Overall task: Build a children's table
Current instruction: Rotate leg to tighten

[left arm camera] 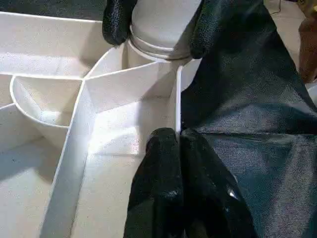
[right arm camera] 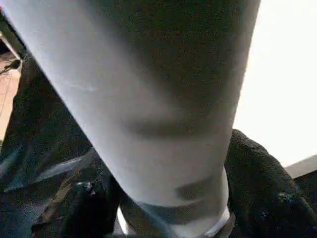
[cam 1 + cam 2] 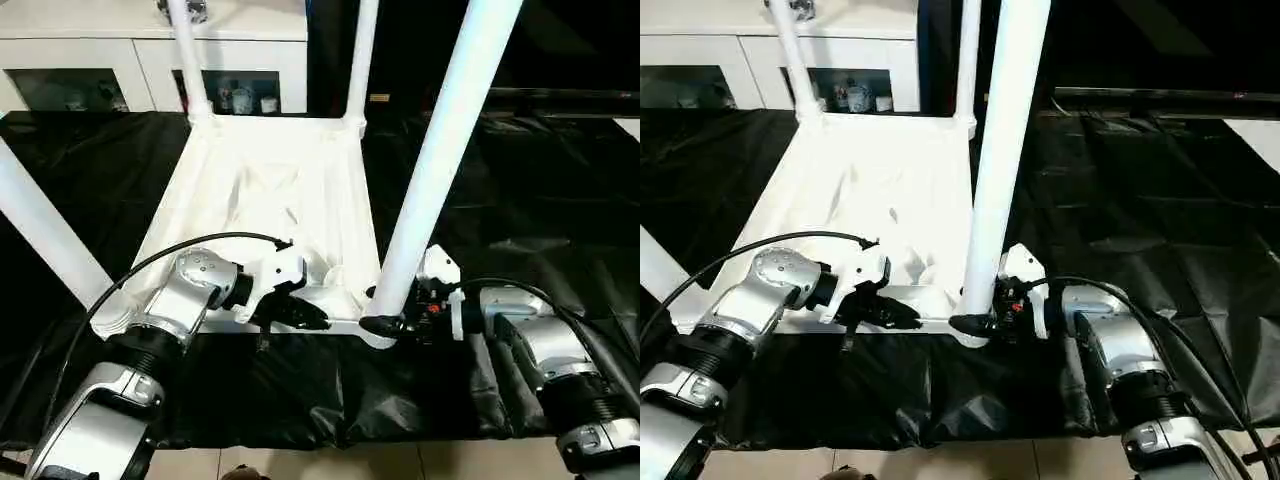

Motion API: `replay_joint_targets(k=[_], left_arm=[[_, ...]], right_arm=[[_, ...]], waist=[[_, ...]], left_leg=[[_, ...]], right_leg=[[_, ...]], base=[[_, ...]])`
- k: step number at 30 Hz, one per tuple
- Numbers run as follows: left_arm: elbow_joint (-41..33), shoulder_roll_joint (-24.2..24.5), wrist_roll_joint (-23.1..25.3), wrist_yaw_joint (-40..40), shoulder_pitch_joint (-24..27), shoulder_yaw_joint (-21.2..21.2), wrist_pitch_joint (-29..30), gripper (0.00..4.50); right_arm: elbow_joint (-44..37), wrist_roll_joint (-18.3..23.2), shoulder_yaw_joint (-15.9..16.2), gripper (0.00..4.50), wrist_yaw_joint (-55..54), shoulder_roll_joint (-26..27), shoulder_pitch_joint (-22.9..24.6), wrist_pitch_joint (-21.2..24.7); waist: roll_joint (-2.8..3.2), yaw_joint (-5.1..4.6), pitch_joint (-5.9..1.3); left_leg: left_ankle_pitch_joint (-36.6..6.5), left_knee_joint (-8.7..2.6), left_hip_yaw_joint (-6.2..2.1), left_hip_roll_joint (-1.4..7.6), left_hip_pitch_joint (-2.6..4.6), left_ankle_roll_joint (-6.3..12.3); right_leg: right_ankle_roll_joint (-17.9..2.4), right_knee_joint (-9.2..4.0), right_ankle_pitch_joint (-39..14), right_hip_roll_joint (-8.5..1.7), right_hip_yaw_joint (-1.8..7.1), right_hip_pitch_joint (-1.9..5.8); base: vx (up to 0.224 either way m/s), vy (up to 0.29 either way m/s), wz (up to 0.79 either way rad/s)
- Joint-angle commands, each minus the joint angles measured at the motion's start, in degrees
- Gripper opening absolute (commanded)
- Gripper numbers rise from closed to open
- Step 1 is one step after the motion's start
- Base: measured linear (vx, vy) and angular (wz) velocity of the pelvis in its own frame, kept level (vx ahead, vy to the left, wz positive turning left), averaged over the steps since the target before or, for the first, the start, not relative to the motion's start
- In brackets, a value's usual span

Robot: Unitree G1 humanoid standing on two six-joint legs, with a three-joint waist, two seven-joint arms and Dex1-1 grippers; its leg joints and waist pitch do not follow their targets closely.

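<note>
This looks like an indoor lab or demo room. Beyond the left gripper [image 3: 300, 318], a worktop [image 3: 520, 190] draped in black sheeting runs to a white cabinet [image 3: 150, 50] with glass doors and small jars inside, and pale tiled floor [image 3: 330, 462] shows beneath.

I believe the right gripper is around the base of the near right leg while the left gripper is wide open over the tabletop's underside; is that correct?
Not quite: the left gripper is shut, fingertips together at the tabletop's near rim, as the left wrist view shows. The right gripper is indeed around the base of the near right leg.
</note>
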Motion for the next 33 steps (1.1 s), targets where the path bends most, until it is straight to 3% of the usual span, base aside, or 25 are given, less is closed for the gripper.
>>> replay_joint_targets(k=[1, 4, 7, 8, 12, 18, 19, 20, 21, 23, 28, 33], left_arm=[[-0.75, -2.21, -1.32, 1.37, -1.67, -0.64, -1.01, 0.00], [-0.90, -2.58, -1.47, 2.00, -1.55, -0.24, -0.56, 0.00], [-1.30, -4.06, -0.79, 7.16, -1.29, 0.81, 2.44, 0.00], [-1.12, -4.97, -0.12, 10.52, -1.31, 1.35, 3.47, 0.00], [-0.90, -7.53, 1.19, 18.28, -1.37, 2.68, 6.28, 0.00], [-2.69, -12.35, 2.15, 27.41, -0.66, 3.40, 10.38, 0.00], [-3.18, -12.68, 2.21, 27.47, -0.35, 3.15, 10.54, 0.00], [-3.67, -12.91, 2.29, 27.43, -0.04, 2.98, 10.75, 0.00], [-3.72, -12.94, 2.30, 27.43, -0.01, 2.97, 10.77, 0.00], [-4.56, -12.39, 2.15, 25.53, 0.52, 2.15, 10.13, 0.00], [-5.49, -10.53, 1.75, 21.72, 1.01, 0.95, 7.95, 0.00], [-6.93, -7.50, 0.90, 14.68, 1.49, -0.35, 5.52, 0.00]], right_arm=[[-2.24, 1.18, 4.74, 2.59, 3.71, 2.31, 1.75, 1.06], [-2.16, 1.20, 4.12, 2.57, 1.87, 2.97, 2.05, 1.15], [3.05, -1.15, 0.01, 2.57, -12.45, 8.07, 0.12, -0.77], [5.36, -1.88, -1.58, 2.56, -18.09, 10.09, -0.78, -1.07], [10.05, -3.27, -4.67, 2.54, -29.86, 14.17, -2.74, -1.65], [13.92, -4.77, -6.34, 2.54, -41.78, 21.01, -5.08, -2.50], [13.64, -4.94, -5.75, 2.54, -41.05, 21.43, -4.99, -3.42], [13.22, -5.28, -4.88, 3.10, -39.82, 21.48, -4.77, -4.47], [13.18, -5.32, -4.79, 3.24, -39.69, 21.48, -4.74, -4.58], [12.23, -3.85, -4.88, 3.24, -36.91, 20.96, -4.46, -4.17], [10.73, -4.62, -3.37, 3.89, -32.80, 17.99, -4.07, -5.20], [6.41, -3.34, -1.43, 3.89, -20.94, 12.98, -2.12, -6.01]], waist=[[-0.06, 0.01, -3.79], [-0.06, 0.14, -3.79], [0.11, -0.08, -3.62], [-0.12, -0.85, -3.30], [-0.13, -2.19, -3.10], [-0.44, -3.19, -3.05], [-0.33, -3.09, -3.09], [-0.34, -3.17, -3.08], [-0.32, -3.17, -3.12], [-0.25, -3.20, -3.24], [-0.33, -3.10, -3.51], [-0.17, -2.64, -4.02]], left_leg=[[-10.93, -3.46, -0.88, 2.57, 0.58, 2.96], [-10.94, -3.44, -0.85, 2.56, 0.61, 2.85], [-12.09, -3.59, -0.83, 2.54, 0.72, 1.81], [-15.21, -3.98, -1.27, 2.29, 0.61, -0.06], [-18.39, -4.19, -1.76, 2.03, 0.76, -1.45], [-18.58, -4.11, -1.68, 1.83, 0.66, -0.16], [-18.65, -4.07, -1.66, 1.88, 0.78, -0.08], [-18.87, -4.10, -1.68, 1.93, 0.74, 0.19], [-18.53, -4.15, -1.63, 1.96, 0.60, 0.44], [-17.96, -4.09, -1.54, 1.95, 0.58, 0.64], [-14.32, -3.87, -1.31, 2.02, 0.34, 1.94], [-8.79, -3.18, -1.01, 2.04, 0.26, 4.75]], right_leg=[[-14.01, -2.82, -10.21, -3.29, 2.28, 2.85], [-14.24, -2.75, -9.69, -3.26, 2.27, 2.81], [-13.94, -2.94, -11.72, -3.37, 2.36, 2.41], [-12.13, -3.61, -18.65, -3.67, 2.27, 2.51], [-8.70, -4.61, -27.21, -3.65, 2.05, 2.33], [-7.73, -5.14, -28.05, -3.31, 2.01, 1.94], [-7.68, -5.13, -27.87, -3.38, 2.07, 1.84], [-7.85, -5.09, -27.18, -3.33, 2.09, 1.81], [-8.05, -4.96, -25.85, -3.26, 2.15, 1.91], [-8.85, -4.67, -23.31, -3.14, 2.22, 1.96], [-11.71, -3.72, -15.15, -3.11, 2.34, 2.41], [-14.54, -2.40, -4.94, -3.00, 2.42, 2.91]], base=[[0.000, 0.000, 0.00], [0.000, 0.000, 0.00], [0.000, 0.000, 0.00], [0.000, 0.000, 0.00], [0.000, 0.000, 0.00], [0.000, 0.000, 0.00], [0.000, 0.000, 0.00], [0.000, 0.000, 0.00], [0.000, 0.000, 0.00], [0.000, 0.000, 0.00], [0.000, 0.000, 0.00], [0.000, 0.000, 0.00]])
